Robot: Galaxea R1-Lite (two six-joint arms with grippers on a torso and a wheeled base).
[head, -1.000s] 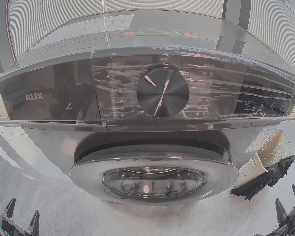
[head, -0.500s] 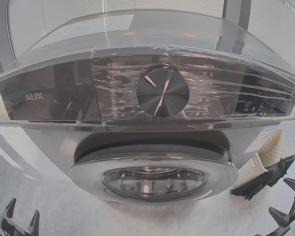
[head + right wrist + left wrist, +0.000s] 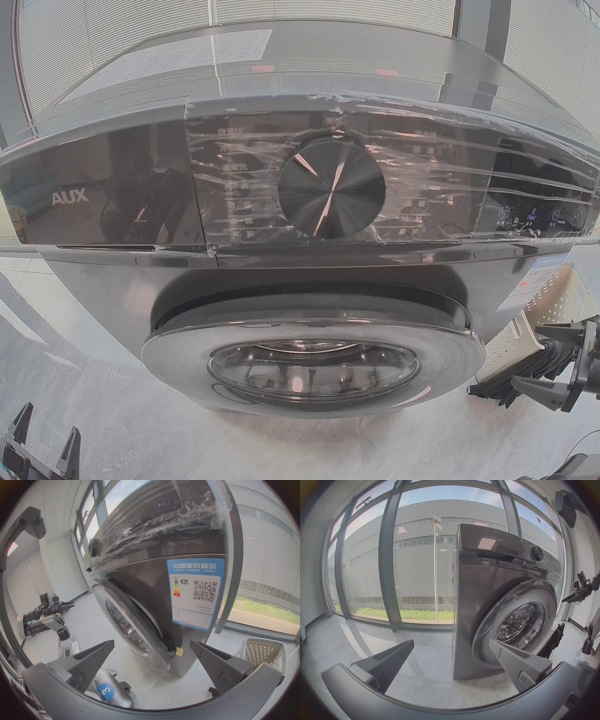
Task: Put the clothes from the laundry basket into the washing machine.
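Clothes point(image 3: 539, 367), dark and apparently one garment, hang over the laundry basket point(image 3: 556, 300) rim right of the washing machine point(image 3: 312, 262), whose door point(image 3: 312, 369) is shut, so the right gripper point(image 3: 526, 355), jaws apart beside them, should open it first before grasping cloth.

Glossy pale grey tiled floor point(image 3: 75, 375) carrying a grey washing machine point(image 3: 312, 256) at centre, with a white laundry basket point(image 3: 551, 301) just beside its right side.

Grey front-loading washing machine point(image 3: 94, 287), round glass door point(image 3: 312, 369) shut, cream perforated laundry basket point(image 3: 553, 303) just beside its right side, dark clothes point(image 3: 500, 389) draped over the basket's rim
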